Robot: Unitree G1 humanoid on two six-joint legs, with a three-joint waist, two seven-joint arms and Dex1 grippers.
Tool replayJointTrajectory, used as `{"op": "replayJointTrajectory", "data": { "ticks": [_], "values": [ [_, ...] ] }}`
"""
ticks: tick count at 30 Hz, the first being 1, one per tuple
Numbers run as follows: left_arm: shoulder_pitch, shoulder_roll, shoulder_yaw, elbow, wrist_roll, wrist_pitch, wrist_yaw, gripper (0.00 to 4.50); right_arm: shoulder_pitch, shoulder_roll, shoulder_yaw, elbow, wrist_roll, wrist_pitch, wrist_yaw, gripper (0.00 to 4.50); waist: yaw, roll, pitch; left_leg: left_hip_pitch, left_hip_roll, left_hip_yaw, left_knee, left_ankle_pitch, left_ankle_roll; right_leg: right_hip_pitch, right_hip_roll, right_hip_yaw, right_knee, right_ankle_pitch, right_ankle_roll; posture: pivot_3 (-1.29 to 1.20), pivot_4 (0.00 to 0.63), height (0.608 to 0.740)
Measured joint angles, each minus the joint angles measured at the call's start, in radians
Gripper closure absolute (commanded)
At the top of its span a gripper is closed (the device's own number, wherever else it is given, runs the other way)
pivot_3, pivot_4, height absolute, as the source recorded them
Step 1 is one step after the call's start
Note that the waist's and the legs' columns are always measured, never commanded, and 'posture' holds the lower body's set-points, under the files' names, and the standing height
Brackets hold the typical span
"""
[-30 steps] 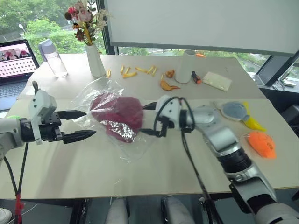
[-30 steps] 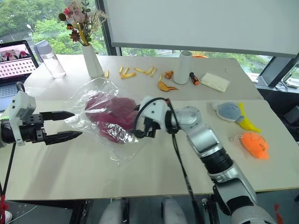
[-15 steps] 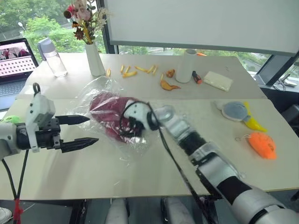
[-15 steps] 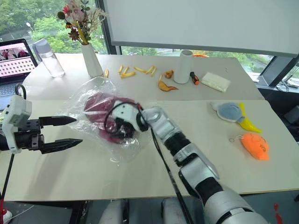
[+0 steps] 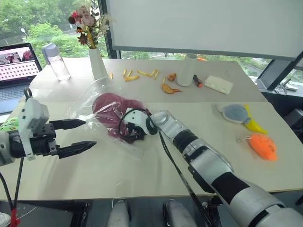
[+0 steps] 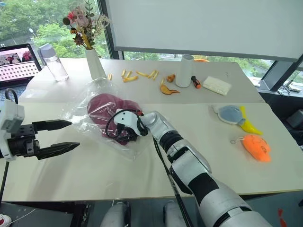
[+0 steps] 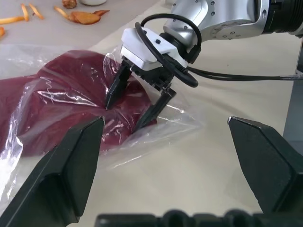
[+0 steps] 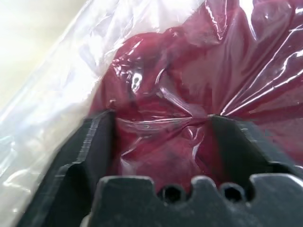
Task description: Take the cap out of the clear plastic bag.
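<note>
The dark red cap [image 5: 110,109] lies inside the clear plastic bag [image 5: 87,100] on the table, left of centre. My right gripper [image 7: 122,117] reaches in from the right and rests on the bag. It is open, its fingers [image 8: 97,142] standing on either side of a hump of the cap [image 8: 189,90] under the wrinkled plastic [image 8: 66,99], tips pressing on the film. My left gripper [image 5: 90,133] hovers open just left of the bag, pointing at it and apart from it, with nothing between its fingers [image 7: 71,170].
A white vase [image 5: 98,64] with flowers, a bottle [image 5: 56,60] and a laptop [image 5: 19,59] stand at the back left. Yellow strips [image 5: 139,74], a white cup [image 5: 189,69] and a pale packet [image 5: 218,84] lie behind. An orange toy [image 5: 263,145] sits far right.
My right gripper has swung left and down from the bag's right edge onto the cap, and its jaws have narrowed. The left gripper has stayed open in place.
</note>
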Motion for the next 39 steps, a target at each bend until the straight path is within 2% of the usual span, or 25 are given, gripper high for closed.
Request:
{"op": "replayJointTrajectory", "data": {
  "ticks": [4,7,10,15,18,21,24,28,31,33,34,35,39],
  "values": [
    [-0.004,0.000,0.000,0.000,0.000,0.000,0.003,0.00,-0.003,-0.012,-0.024,-0.001,-0.004,-0.002,0.008,3.76,0.000,-0.001,0.000,-0.004,0.000,0.000,-0.001,0.000,0.000,0.000,0.000,0.000,0.000,0.000,-0.001,0.00,0.150,0.730],
    [-0.009,0.000,0.000,-0.001,0.000,0.000,0.005,0.00,-0.003,-0.016,-0.048,-0.013,-0.001,0.002,0.033,4.47,0.000,-0.001,0.000,-0.005,0.000,0.000,-0.001,0.000,0.000,-0.001,0.001,0.000,0.000,0.000,0.000,0.00,0.150,0.730],
    [-0.032,0.000,0.000,-0.003,-0.007,0.000,0.010,0.00,0.017,-0.030,-0.054,-0.069,0.004,0.015,0.069,4.47,0.002,-0.001,0.000,-0.007,0.000,0.000,0.000,0.000,0.000,-0.003,0.001,0.000,0.000,0.000,0.000,0.00,0.150,0.730],
    [-0.068,0.000,-0.013,-0.002,-0.012,0.000,0.017,0.00,0.162,-0.128,-0.031,-0.378,0.008,0.019,0.239,4.47,0.005,-0.001,0.000,-0.010,0.000,0.001,0.000,0.000,0.000,-0.004,0.001,0.000,0.000,0.001,0.004,0.00,0.150,0.730],
    [-0.114,-0.003,-0.032,-0.002,-0.029,-0.001,0.021,0.00,0.249,-0.230,0.001,-0.616,0.025,-0.014,0.340,4.47,0.009,0.000,0.001,-0.015,0.000,0.001,0.000,0.001,0.001,-0.009,0.001,0.000,0.001,0.003,0.008,0.00,0.150,0.730],
    [-0.171,-0.010,-0.070,0.019,-0.039,-0.004,0.020,0.00,0.287,-0.404,0.010,-0.866,0.053,-0.107,0.467,4.47,0.011,0.002,0.002,-0.018,0.000,0.001,0.002,0.001,0.001,-0.012,0.001,0.000,0.001,0.001,0.011,0.00,0.150,0.730],
    [-0.212,-0.015,-0.116,0.031,-0.037,-0.007,0.017,0.00,0.279,-0.478,-0.011,-0.952,0.088,-0.161,0.523,4.47,0.006,0.002,0.003,-0.017,0.001,0.001,0.003,0.001,0.001,-0.012,0.003,0.001,0.001,0.001,0.012,0.00,0.150,0.730],
    [-0.272,-0.023,-0.170,0.063,-0.031,-0.029,0.010,0.00,0.208,-0.573,-0.009,-0.854,0.064,-0.424,0.547,4.47,0.003,0.002,0.003,-0.016,0.001,0.001,0.003,0.001,0.001,-0.011,0.004,0.002,0.001,0.000,0.011,0.00,0.150,0.730],
    [-0.304,-0.037,-0.221,0.073,-0.019,-0.044,0.002,0.00,0.109,-0.587,0.005,-0.622,-0.001,-0.712,0.516,4.47,0.002,0.001,0.003,-0.014,0.001,0.001,0.003,0.001,0.001,-0.010,0.005,0.003,0.001,-0.002,0.008,0.00,0.150,0.730],
    [-0.315,-0.043,-0.237,0.087,-0.010,-0.047,-0.001,0.00,0.049,-0.585,0.023,-0.461,-0.051,-0.887,0.464,4.47,0.002,0.001,0.003,-0.014,0.002,0.001,0.003,0.005,0.007,-0.010,0.005,0.004,0.001,-0.002,0.008,0.00,0.150,0.730],
    [-0.320,-0.045,-0.245,0.091,-0.005,-0.049,-0.001,0.00,0.024,-0.584,0.031,-0.390,-0.085,-0.953,0.426,3.87,0.002,0.001,0.003,-0.014,0.002,0.001,0.002,0.005,0.008,-0.010,0.005,0.004,0.001,-0.001,0.009,0.00,0.150,0.730],
    [-0.324,-0.050,-0.251,0.097,-0.001,-0.051,-0.002,0.00,-0.007,-0.580,0.039,-0.307,-0.140,-1.019,0.355,3.69,0.002,0.001,0.003,-0.014,0.002,0.001,0.002,0.006,0.008,-0.010,0.005,0.004,0.001,0.000,0.009,0.00,0.150,0.730],
    [-0.346,-0.059,-0.273,0.104,0.008,-0.053,-0.004,0.00,-0.163,-0.600,0.121,-0.079,-0.450,-1.144,-0.026,2.33,0.000,0.002,0.005,-0.017,0.002,0.001,0.001,0.006,0.007,-0.015,0.005,0.005,0.001,0.004,0.005,0.00,0.150,0.730]
  ]
}}
